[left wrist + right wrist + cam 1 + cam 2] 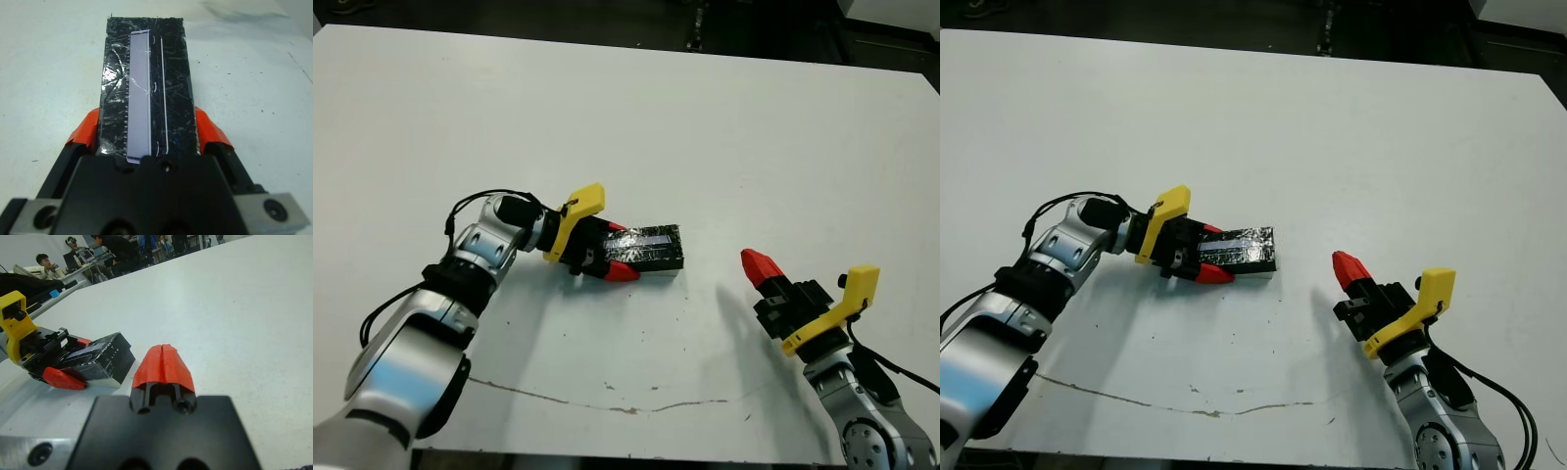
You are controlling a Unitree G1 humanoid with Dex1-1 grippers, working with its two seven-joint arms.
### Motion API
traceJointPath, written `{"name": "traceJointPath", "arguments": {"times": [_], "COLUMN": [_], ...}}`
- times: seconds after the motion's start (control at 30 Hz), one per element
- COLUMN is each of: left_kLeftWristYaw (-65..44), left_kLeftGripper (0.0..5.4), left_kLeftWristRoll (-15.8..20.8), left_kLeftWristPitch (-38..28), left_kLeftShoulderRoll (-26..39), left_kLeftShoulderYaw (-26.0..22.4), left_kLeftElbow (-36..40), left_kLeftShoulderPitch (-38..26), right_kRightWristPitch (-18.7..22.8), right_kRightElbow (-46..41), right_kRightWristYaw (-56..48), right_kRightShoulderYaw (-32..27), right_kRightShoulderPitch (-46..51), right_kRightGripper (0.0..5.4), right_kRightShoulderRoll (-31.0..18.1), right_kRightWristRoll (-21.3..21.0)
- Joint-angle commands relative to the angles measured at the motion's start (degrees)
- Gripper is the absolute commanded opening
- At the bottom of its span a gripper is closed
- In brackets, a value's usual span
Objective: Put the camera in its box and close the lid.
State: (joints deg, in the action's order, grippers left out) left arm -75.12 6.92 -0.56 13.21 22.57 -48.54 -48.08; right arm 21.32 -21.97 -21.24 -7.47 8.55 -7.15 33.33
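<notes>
Now, working from the largest thing down to the smallest:

Table: the white table point(724, 127) is carrying everything I am watching; faint dark scuffs are showing along its near edge.

Left arm: I am seeing it reaching across from the left side; its left gripper point(617, 251) is straddling the near end of the closed box; one red finger point(84, 132) is lying along each long side, so I am reading it as clamped on the box.

Right arm: it is idling at the right side; the right gripper point(1348, 269) is standing well apart from the box with its two red tips pressed together, carrying nothing.

Lid: the lid point(146, 83), black with a scratched silvery top, is sitting flat over the box; it is looking square to the sides in the left wrist view.

Box: the box point(111, 357) is resting on the table near the middle, just beside the left wrist; only a thin pale band of its side is showing beneath the lid.

Camera: I am not seeing it anywhere on the table; I am judging it to be inside, though the lid is hiding that.

Step in hand: I am taking this as the closing stage; the lid is on and being squeezed or steadied.

Next move: I am thinking it calls for spreading the left fingers gently and backing off straight, without dragging the box.
</notes>
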Motion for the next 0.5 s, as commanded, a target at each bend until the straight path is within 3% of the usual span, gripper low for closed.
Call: {"name": "traceJointPath", "arguments": {"times": [0.03, 0.23, 0.33, 0.5], "left_kLeftWristYaw": [-1.0, 0.4, 4.3, 5.8], "left_kLeftGripper": [3.16, 3.16, 3.16, 3.84], "left_kLeftWristRoll": [-3.9, -5.9, -8.2, -10.4], "left_kLeftWristPitch": [0.0, 2.6, 9.2, 7.6], "left_kLeftShoulderRoll": [-5.7, -6.6, -5.9, -3.4], "left_kLeftShoulderYaw": [3.0, 4.5, 6.1, 7.5], "left_kLeftElbow": [-4.9, -3.2, 4.1, 13.3], "left_kLeftShoulderPitch": [1.8, 1.0, 2.5, 5.3], "right_kRightWristPitch": [-0.2, -0.8, -1.1, -0.8], "right_kRightElbow": [0.2, 0.8, 0.8, 0.6], "right_kRightWristYaw": [0.1, -0.6, -0.6, -0.1], "right_kRightShoulderYaw": [-0.6, -0.5, -0.5, -0.5], "right_kRightShoulderPitch": [0.5, 0.4, 0.4, 0.6], "right_kRightGripper": [0.0, 0.0, 0.0, 0.0], "right_kRightShoulderRoll": [-0.5, -0.5, -0.3, -0.4], "right_kRightWristRoll": [0.4, 0.3, 0.3, 0.3]}}
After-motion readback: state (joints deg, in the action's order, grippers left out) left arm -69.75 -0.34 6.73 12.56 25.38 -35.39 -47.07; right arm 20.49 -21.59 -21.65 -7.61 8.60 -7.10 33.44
